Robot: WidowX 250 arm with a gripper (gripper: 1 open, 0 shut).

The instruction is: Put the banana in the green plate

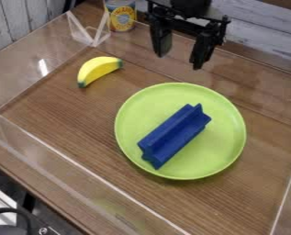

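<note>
Down in the near left corner, a black cable (25, 217) curves beside the worktop (61, 128), which is brown and wood-grained. Next, toward the far left, a clear plastic piece (85, 35) stands near the edge, its shape hard to make out. Just on the near side of it lies the banana (98, 71), small and bright yellow, resting directly on the wood. It slants, with its greenish tip toward the near left. It's outside the plate, with a strip of bare wood between the two. A little to the right of the banana and farther back, a small can (120, 16) with a yellow and grey pattern stands by the far edge. Then comes the green plate (135, 115), round, wide and glossy, sitting flat. A blue ridged block (174, 136) lies across it at a slant, inside the rim. Beyond the plate, reaching not quite as far right, the black tool (182, 51) hangs with its two fingers spread well apart, released, holding nothing. It's to the right of the banana, apart from it.
</note>
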